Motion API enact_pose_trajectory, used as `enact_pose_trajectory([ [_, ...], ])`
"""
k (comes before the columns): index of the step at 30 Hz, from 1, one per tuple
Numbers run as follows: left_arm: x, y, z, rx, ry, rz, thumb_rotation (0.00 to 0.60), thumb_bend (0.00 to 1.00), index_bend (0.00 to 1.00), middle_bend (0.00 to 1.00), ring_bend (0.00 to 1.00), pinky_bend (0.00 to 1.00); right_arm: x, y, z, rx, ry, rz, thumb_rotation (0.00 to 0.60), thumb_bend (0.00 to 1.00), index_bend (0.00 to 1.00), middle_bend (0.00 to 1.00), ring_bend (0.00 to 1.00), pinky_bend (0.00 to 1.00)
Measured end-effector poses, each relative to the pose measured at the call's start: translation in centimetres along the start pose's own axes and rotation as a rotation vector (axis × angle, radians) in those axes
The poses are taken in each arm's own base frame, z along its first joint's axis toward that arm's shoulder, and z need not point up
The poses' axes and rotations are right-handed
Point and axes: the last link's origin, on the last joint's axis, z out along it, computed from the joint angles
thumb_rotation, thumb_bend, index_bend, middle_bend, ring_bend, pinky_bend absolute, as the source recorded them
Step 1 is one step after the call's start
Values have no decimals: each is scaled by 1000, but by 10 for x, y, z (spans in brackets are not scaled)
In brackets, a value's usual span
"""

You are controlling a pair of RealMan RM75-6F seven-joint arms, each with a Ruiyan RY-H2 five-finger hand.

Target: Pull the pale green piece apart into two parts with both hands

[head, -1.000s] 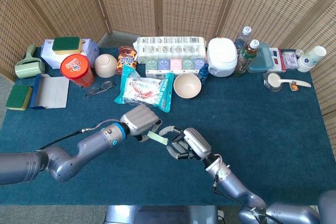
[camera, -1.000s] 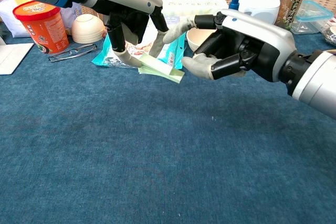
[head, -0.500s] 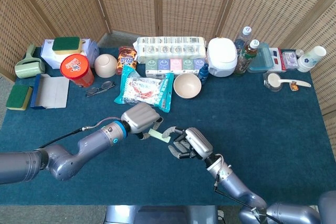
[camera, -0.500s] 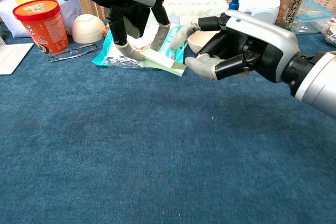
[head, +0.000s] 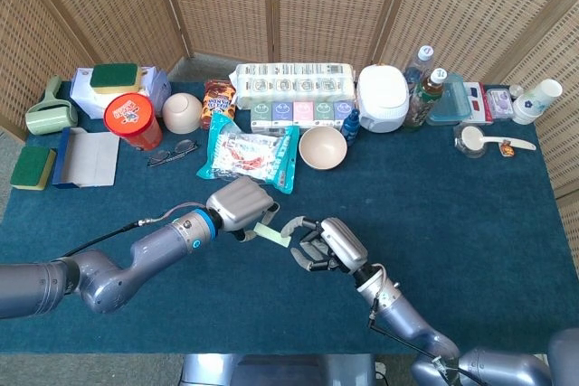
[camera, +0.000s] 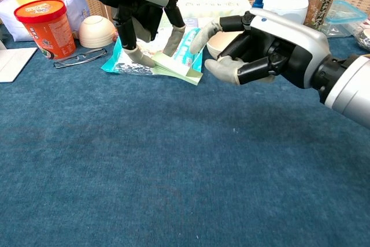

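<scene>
Table (head: 470, 214) covered in dark blue cloth, woven wicker screens behind. Back row, left to right: pale green lint roller (head: 47, 113), white box topped by a green sponge (head: 114, 76), red cylindrical snack tub (head: 132, 120), small cream bowl (head: 182, 111), long white soft pack of tissues, white rice cooker (head: 383, 97), two drink bottles (head: 425, 97), clear lidded container (head: 450, 106), stack of white paper cups (head: 538, 99). Nearer the middle: black-framed glasses (head: 172, 151) lying flat, a teal-and-white snack bag (head: 249, 156), and a beige bowl (head: 323, 147) just right of the bag. Far left edge: a blue-edged white folder (head: 86, 157) with a yellow-green sponge (head: 33, 167) beside it. In chest view the snack bag sits directly behind the hands, so its teal edge blends with the piece and partly muddles the outline. The pale green flat piece (camera: 178, 69) is a thin, rectangular strip, held above the cloth at centre-front of the table, tilted with its right end lower. Left hand (camera: 147, 18) comes down from above, fingers (camera: 136, 53) closed on the strip's left end. Right hand (camera: 263, 47) faces it from the right, fingers curled but apart, its grey-tipped thumb just beside the strip's right end; whether it touches cannot be told. It holds nothing that shows.
</scene>
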Motion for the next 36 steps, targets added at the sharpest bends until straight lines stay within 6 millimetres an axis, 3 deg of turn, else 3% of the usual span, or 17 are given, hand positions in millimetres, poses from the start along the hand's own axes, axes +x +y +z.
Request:
enact_pose_trajectory([
  [36, -2, 2, 1, -6, -8, -10, 600, 425, 761, 1000, 1000, 1000, -5, -1, 5, 6, 12, -4, 600, 461, 543, 982, 1000, 1000],
])
